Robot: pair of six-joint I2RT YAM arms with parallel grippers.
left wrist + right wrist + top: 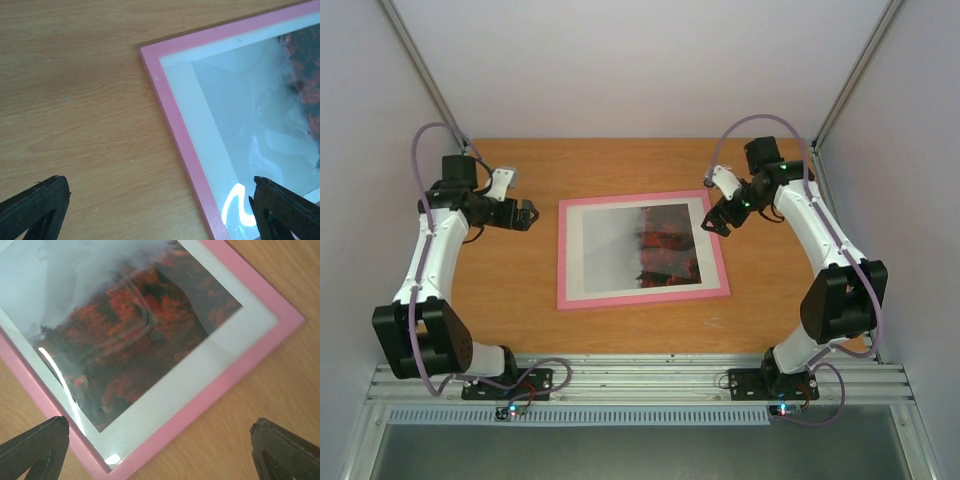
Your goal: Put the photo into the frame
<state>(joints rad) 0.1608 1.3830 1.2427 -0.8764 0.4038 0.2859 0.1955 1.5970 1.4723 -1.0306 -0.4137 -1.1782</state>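
The pink frame [642, 297] lies flat, face up, in the middle of the wooden table [510, 290]. The photo [665, 245] sits inside it under the glass [240, 150], with a white border [165, 395] around it. In the top view the grey sky of the photo is on the left and the red-orange trees are on the right. Some light reflects on the glass.

The left gripper [527, 213] is near the far left corner of the frame, beside it and apart from it. Its fingers [35, 207] stand wide apart and nothing is between them.

The right gripper [715, 222] is at the far right corner of the frame. Its fingers [285, 452] are also wide apart and hold nothing. It does not touch the frame.
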